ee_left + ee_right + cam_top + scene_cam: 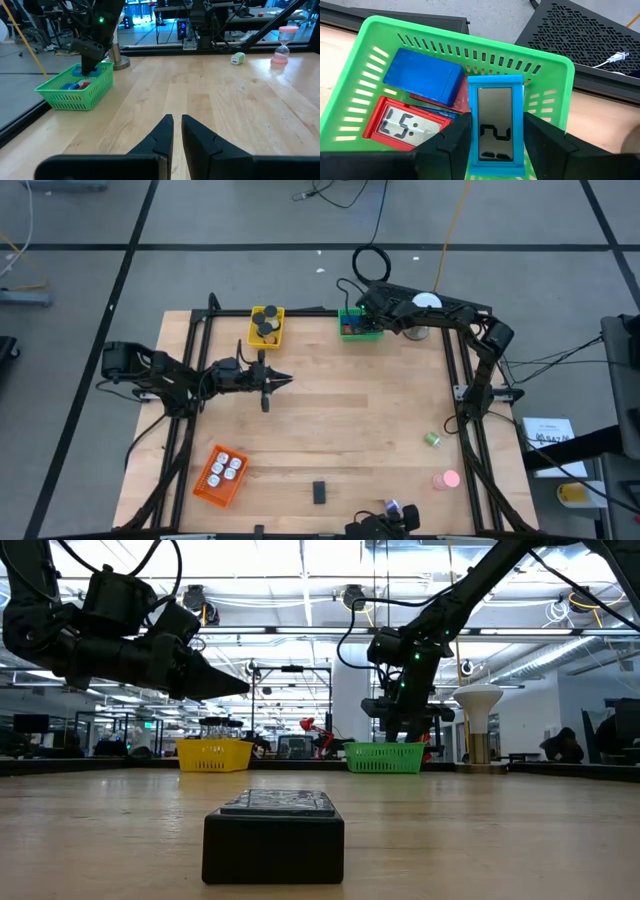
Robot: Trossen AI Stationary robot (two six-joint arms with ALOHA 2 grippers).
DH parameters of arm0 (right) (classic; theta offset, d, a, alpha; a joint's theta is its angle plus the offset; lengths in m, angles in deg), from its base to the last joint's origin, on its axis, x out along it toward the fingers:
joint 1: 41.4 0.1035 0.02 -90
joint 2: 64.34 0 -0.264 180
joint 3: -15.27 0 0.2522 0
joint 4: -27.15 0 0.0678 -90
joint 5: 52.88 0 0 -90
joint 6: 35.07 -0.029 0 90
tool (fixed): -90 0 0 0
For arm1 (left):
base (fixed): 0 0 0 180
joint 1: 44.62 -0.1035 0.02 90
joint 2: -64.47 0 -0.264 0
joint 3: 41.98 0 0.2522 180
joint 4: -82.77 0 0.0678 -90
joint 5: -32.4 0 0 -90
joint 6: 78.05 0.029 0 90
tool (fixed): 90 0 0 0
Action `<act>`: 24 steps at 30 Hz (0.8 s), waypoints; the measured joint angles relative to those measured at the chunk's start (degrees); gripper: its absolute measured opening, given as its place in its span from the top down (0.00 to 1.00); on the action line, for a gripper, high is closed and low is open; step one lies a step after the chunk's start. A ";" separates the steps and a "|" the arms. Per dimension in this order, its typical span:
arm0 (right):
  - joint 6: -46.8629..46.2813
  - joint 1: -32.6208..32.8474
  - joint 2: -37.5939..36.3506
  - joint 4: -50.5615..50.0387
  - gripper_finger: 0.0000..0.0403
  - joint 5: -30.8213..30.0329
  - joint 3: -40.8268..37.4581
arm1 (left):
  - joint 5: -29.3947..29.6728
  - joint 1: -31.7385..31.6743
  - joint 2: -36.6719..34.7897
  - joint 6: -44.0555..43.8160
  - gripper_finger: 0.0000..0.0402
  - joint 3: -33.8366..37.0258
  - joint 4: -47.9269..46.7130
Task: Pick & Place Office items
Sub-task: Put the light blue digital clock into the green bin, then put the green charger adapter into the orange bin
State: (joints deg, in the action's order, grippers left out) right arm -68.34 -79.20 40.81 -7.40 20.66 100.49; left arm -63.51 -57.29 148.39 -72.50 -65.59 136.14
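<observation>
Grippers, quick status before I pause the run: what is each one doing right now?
Left end effector: closed, empty, above the table.
Right end effector: around the cyan clock over the green basket; grip cannot be told.

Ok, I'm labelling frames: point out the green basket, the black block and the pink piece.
green basket [547, 65]: right wrist view, far rim.
black block [273, 840]: low view, front face.
pink piece [446, 479]: high view, its top.

The wooden worktop [330, 430] carries a yellow basket [266, 326] and a green basket [358, 325] along its far edge, an orange basket [222, 474] near the front left, a black block [319, 492], a green clip [433, 440] and a pink round piece [446, 479].
</observation>
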 joint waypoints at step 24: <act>20.48 13.25 -12.50 -9.05 0.81 0.07 -0.02 | 0.00 0.00 0.00 0.11 0.90 0.00 0.00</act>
State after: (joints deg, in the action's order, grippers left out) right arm -47.86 -65.95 28.30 -16.45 20.74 100.47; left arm -63.51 -57.29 148.39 -72.38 -65.59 136.14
